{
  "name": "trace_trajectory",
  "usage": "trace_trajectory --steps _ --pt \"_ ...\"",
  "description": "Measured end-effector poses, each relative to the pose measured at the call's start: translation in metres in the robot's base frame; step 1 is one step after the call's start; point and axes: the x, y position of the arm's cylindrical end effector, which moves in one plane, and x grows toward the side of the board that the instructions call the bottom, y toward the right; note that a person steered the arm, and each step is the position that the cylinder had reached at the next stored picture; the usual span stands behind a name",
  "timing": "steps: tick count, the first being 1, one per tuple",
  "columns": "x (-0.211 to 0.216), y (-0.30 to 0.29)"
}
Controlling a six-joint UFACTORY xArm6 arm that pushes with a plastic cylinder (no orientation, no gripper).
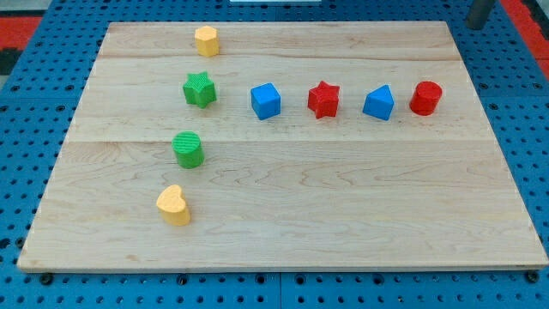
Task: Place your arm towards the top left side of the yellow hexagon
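The yellow hexagon (206, 40) sits near the top-left edge of the pale wood-plank desk (343, 206). My tip is showing, the lower end of the grey rod (480, 12) at the view's top right, way off from the ridged green star (199, 89) below the hexagon.

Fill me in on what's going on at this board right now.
My arm pushes small coloured blocks about on a wooden board. My tip is at the view's top right corner, off the board and touching no block. It is meant to go to the top left of the yellow hexagon block, which stands far off near the board's top edge on the view's left, above the green star block.
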Motion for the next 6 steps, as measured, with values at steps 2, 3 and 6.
trace_trajectory --steps 2,3,6 --pt "0.015 -0.021" --pt "0.013 -0.140" --pt "-0.011 -0.309"
